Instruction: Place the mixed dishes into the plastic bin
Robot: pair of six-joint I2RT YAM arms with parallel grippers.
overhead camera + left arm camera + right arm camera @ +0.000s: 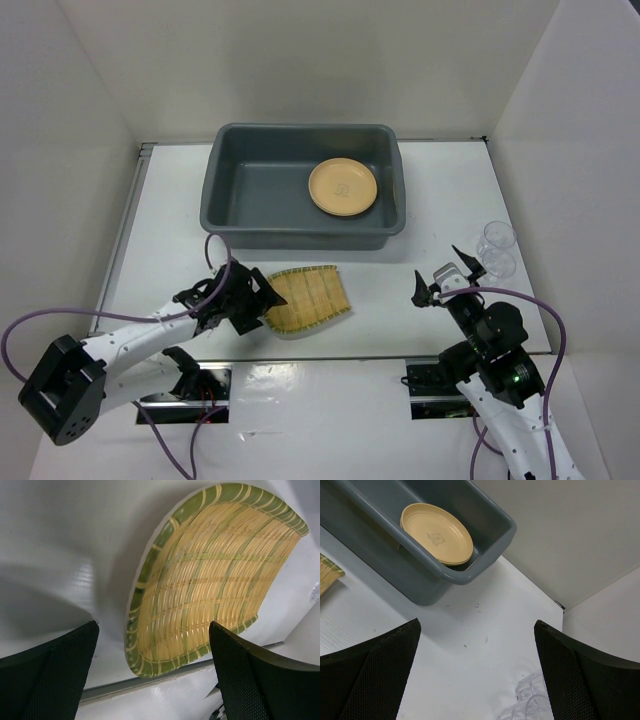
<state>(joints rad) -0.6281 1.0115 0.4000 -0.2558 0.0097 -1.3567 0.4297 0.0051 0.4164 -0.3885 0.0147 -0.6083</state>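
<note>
The dark grey plastic bin (225,190) stands at the back centre. A tan-orange plate (343,187) lies in its right half. In the right wrist view the plate (437,532) shows a second rim beneath it, inside the bin (445,572). The yellow-green bamboo tray (310,297) lies on the table in front of the bin. My left gripper (263,303) is open at the tray's left end, and the tray (210,575) fills the left wrist view between the jaws (152,630). Two clear cups (497,248) stand at the right, also low in the right wrist view (532,700). My right gripper (440,272) is open and empty, left of the cups (476,625).
White walls close in the table on the left, back and right. The table's front edge (150,680) runs just below the tray's rounded end. Purple cables (215,255) loop by the left arm.
</note>
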